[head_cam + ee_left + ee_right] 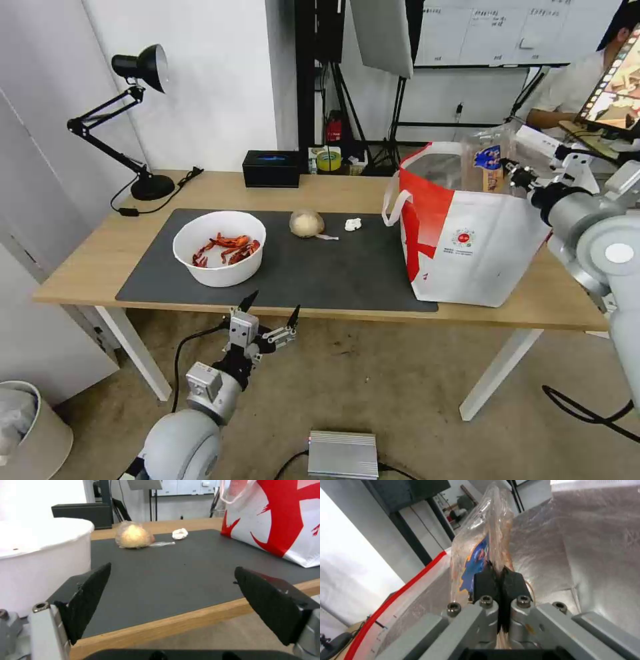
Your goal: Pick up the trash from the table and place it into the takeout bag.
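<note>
On the table [333, 190], a dark grey mat [320, 267] carries a white bowl [220, 270] of red crayfish shells [227, 248], a tan wrapped ball [307, 223] [133, 535] and a small white tissue wad [353, 224] [180, 533]. At the table's right end stands the red-and-white takeout bag [480, 253] [283, 517], its foil lining [586, 542] showing. My right gripper [513, 170] [495, 567] is shut on a clear plastic package with a blue label [487, 163] [480, 542], held over the bag's open mouth. My left gripper [273, 305] [172, 568] is open, just in front of and above the table's front edge, beside the bowl [43, 562].
A black box [271, 169] sits at the table's back edge, and a tape roll is behind the table. A black desk lamp [152, 187] stands on the back left corner, its cord trailing. On the floor are a bin [27, 427] and a metal box [343, 455].
</note>
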{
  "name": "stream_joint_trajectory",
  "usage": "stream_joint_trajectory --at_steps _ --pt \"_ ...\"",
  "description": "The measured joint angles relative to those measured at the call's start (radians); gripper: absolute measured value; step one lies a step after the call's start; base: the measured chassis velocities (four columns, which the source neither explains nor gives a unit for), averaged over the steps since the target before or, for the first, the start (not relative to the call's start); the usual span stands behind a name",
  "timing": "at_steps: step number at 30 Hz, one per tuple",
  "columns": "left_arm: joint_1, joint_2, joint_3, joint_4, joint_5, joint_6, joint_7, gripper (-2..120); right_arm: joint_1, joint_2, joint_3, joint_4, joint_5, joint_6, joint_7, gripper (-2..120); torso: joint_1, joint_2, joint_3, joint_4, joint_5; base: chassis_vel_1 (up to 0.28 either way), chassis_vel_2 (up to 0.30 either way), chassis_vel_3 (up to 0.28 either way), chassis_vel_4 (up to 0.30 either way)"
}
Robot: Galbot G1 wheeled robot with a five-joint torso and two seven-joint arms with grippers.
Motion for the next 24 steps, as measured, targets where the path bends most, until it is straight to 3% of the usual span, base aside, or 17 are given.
stream_joint_trajectory --at_steps 7,24 --pt "0.003 -0.002 0.003 0.0 0.004 0.001 0.0 100 -0.011 0.008 0.018 0.016 0.077 -0.027 0.028 2 0.0 0.0 0.0 0.0 0.0 0.0 0.0 0.0 0.0" --pt "-0.002 -0.003 0.004 -0.006 -0.019 0.019 -0.021 100 -0.021 0.01 0.018 0.055 0.122 -0.043 0.042 63 0.0 0.0 0.0 0.0 0.0001 0.0 0.0 0.0 0.0"
